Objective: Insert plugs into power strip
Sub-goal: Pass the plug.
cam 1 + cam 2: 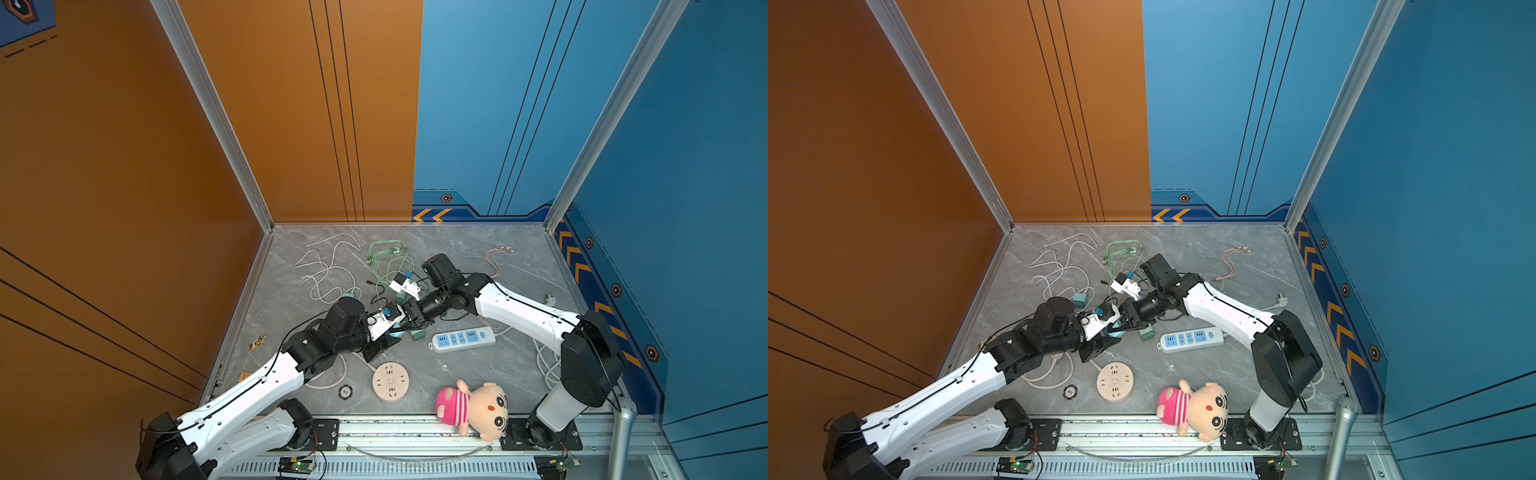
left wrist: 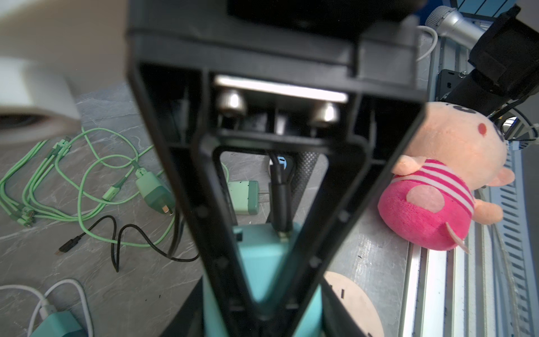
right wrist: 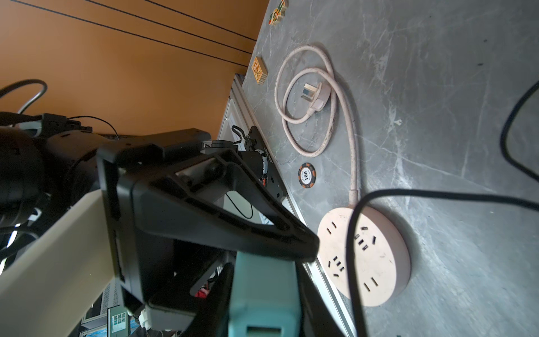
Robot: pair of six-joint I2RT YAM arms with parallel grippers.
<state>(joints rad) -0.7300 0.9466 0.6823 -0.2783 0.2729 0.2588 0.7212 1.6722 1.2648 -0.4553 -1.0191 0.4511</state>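
Mid-table my two grippers meet on one teal-blue plug (image 1: 397, 333) (image 1: 1115, 330), held above the surface. My left gripper (image 1: 392, 338) (image 2: 262, 321) is shut on its body (image 2: 262, 262); my right gripper (image 1: 404, 326) (image 3: 264, 306) is still part open around it, crosswise. A black cable (image 2: 280, 198) trails from the plug. The white-and-blue power strip (image 1: 463, 338) (image 1: 1190, 338) lies just right of them, sockets bare. One mint green plug (image 1: 417, 333) (image 2: 243, 197) lies beside the grippers, another (image 2: 154, 191) further back. A second teal plug (image 1: 349, 296) sits behind the left arm.
A round beige socket hub (image 1: 390, 381) (image 3: 364, 253) with a looped cord and a poker chip (image 1: 345, 391) lie near the front. A plush doll (image 1: 473, 409) rests on the front rail. White (image 1: 328, 270), green (image 1: 386, 257) and pink (image 1: 496, 257) cables sprawl at the back.
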